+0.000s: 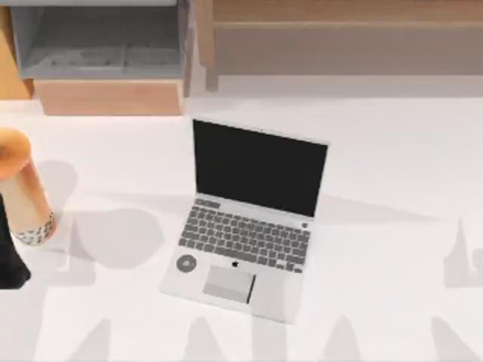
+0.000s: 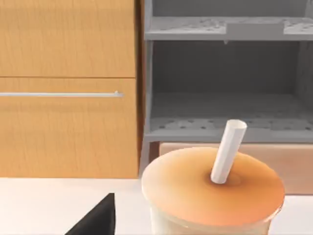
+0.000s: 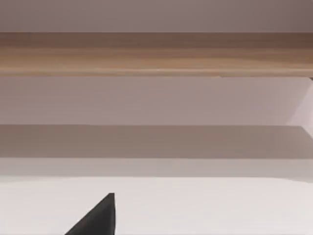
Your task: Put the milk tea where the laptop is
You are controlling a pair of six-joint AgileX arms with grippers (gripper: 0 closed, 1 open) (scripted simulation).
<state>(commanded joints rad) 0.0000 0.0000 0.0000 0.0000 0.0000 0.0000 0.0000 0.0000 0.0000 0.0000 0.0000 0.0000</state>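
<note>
The left end effector [image 2: 98, 220] shows as one dark fingertip at the lower edge of the left wrist view, just beside the milk tea [image 2: 213, 193]; whether it is open or closed on the cup I cannot tell, and no contact is visible; in the top view a dark part of the left arm [image 1: 9, 253] sits at the desk's far left edge, directly below the cup. The milk tea [image 1: 23, 185] stands upright on the desk [image 1: 392, 173], well to the left of the laptop [image 1: 245, 219], with its orange lid toward the camera, dark pearls at its base and a white straw [image 2: 227, 152] rising from the lid's centre; the cup is apart from the laptop, with bare desk between them. The laptop lies open near the middle of the desk, black screen raised, grey keyboard and trackpad facing up, a round grey sticker [image 1: 186, 263] left of the trackpad. Behind the laptop, to its left, stands a grey open shelf unit [image 1: 98, 38] above a wooden drawer front; a wooden cabinet [image 2: 68, 88] adjoins it. The right end effector [image 3: 98, 220] shows as one dark fingertip over bare desk, facing a wooden ledge [image 3: 156, 54]; its opening cannot be judged.
</note>
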